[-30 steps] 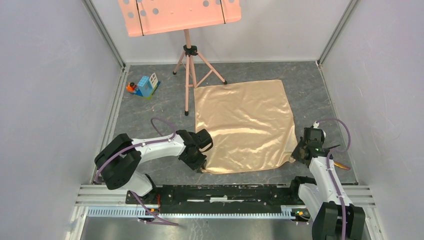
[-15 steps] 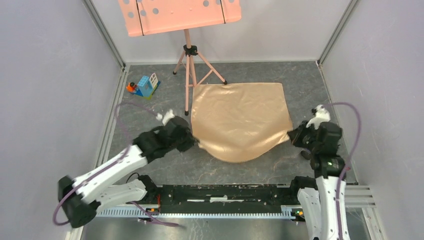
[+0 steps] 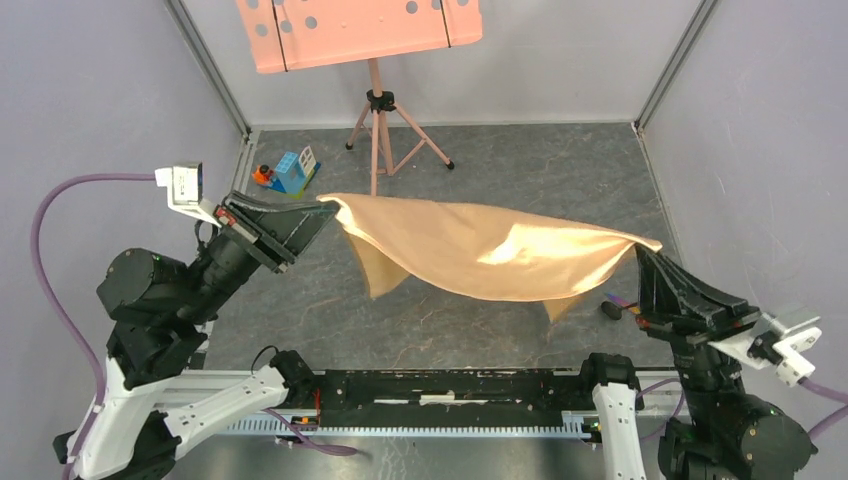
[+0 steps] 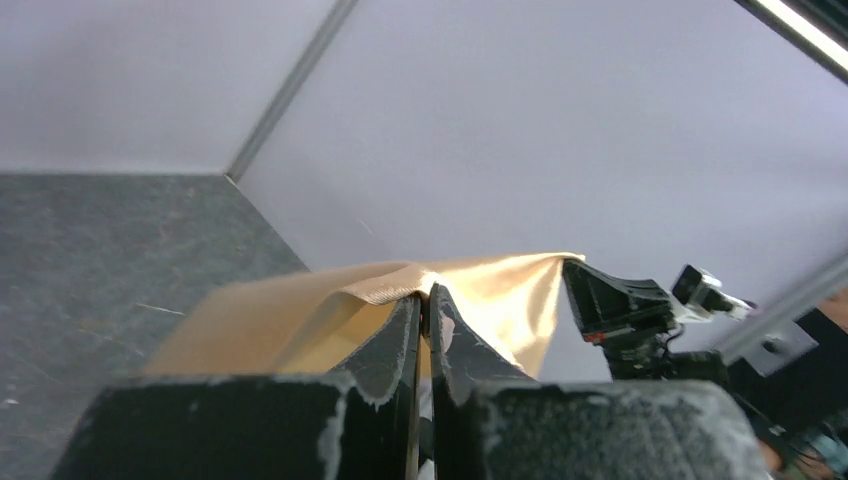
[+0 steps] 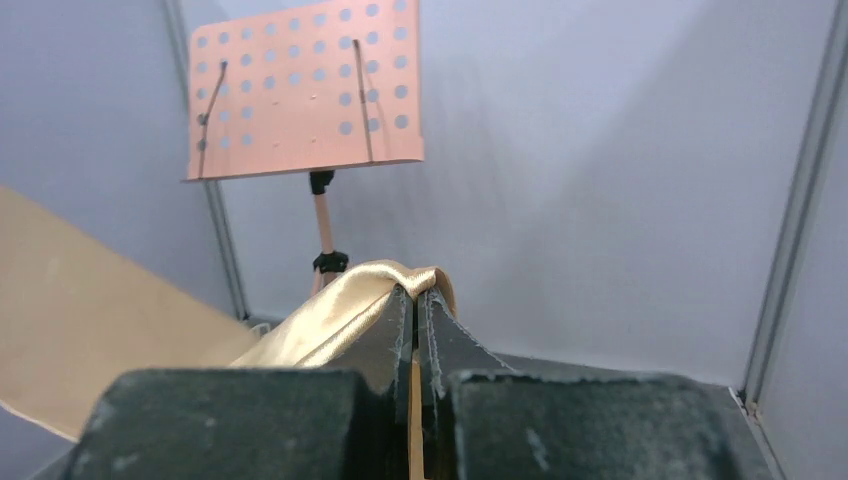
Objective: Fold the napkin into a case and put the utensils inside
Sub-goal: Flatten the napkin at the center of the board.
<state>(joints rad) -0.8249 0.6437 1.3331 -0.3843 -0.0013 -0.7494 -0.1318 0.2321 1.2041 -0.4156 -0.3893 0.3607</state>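
The peach-orange satin napkin (image 3: 490, 255) hangs in the air, stretched between both grippers, its middle sagging and two corners drooping. My left gripper (image 3: 328, 207) is shut on its left corner, which also shows in the left wrist view (image 4: 400, 285). My right gripper (image 3: 645, 247) is shut on its right corner, seen in the right wrist view (image 5: 385, 280). A black utensil and a purple and orange one lie on the table, partly hidden behind the right gripper. No folded case shows.
A salmon-pink perforated music-stand tray (image 3: 358, 30) on a tripod (image 3: 378, 140) stands at the back centre. A small toy block house (image 3: 290, 172) sits at the back left. Grey walls close in the dark table (image 3: 420, 325).
Both arms have risen from the table, lifting the napkin by its two near corners. It went from lying flat to hanging stretched in the air between the grippers.
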